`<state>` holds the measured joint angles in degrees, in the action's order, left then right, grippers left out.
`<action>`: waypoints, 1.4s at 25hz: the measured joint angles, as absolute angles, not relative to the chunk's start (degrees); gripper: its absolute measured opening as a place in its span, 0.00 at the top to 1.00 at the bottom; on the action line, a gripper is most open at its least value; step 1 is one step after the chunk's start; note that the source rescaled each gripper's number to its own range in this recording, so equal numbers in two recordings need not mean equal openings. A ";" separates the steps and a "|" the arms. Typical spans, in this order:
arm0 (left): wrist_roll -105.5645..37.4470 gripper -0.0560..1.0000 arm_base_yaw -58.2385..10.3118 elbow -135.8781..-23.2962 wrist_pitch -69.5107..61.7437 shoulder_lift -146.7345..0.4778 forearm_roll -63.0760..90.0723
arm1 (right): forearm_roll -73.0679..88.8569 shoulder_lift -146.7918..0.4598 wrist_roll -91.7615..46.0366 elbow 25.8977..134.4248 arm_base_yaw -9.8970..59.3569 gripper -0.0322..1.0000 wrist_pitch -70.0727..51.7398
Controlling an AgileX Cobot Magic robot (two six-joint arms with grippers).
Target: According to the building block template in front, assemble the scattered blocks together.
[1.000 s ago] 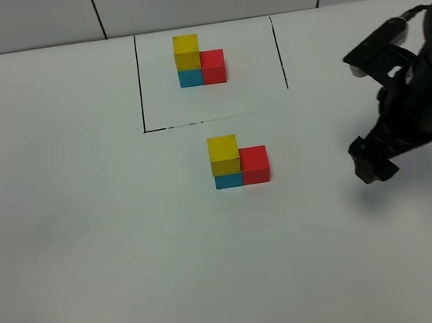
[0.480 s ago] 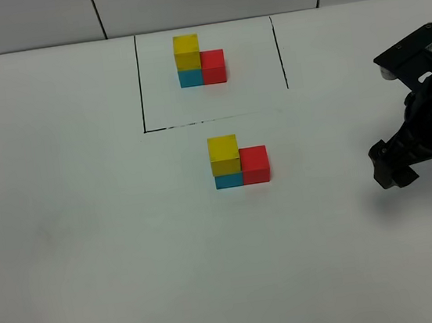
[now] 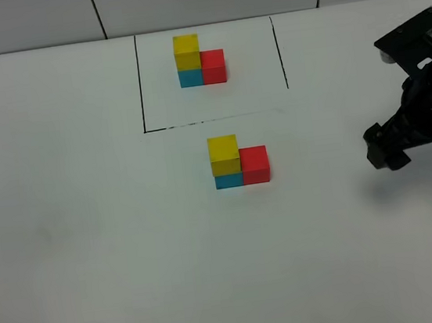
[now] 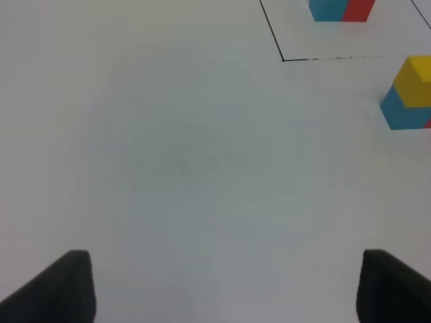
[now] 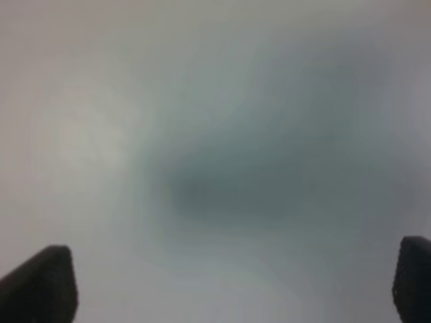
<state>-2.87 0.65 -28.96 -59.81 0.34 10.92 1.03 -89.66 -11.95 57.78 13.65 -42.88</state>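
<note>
Matte unlettered scattered blocks (image 3: 239, 160) stacked below building block template (image 3: 199, 59); both tools spread, empty.

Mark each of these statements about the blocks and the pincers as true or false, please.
1. In the assembled blocks, the yellow cube sits on the cyan-blue cube. True.
2. The red cube of that group lies apart from the other two. False: it stands against them, on their right in the high view.
3. The building block template stands inside the black outline. True.
4. The right pincer holds a cube. False: it is open, holds nothing and is off to the right of the blocks.
5. The left pincer is shut. False: its wrist view shows both fingertips far apart over the bare table.
</note>
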 joint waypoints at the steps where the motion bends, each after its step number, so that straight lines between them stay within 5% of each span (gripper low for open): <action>1: -2.87 0.03 0.65 -28.96 -59.81 0.34 10.92 | 0.41 -89.10 -11.19 58.48 13.24 0.02 -42.47; 12: -2.87 0.03 0.65 -28.96 -59.81 0.34 10.92 | -5.57 -75.63 -2.71 60.69 11.80 0.02 -39.53; 35: -2.87 0.03 0.65 -28.96 -59.81 0.34 10.92 | 8.82 -30.33 -9.65 39.29 -0.21 0.02 -39.98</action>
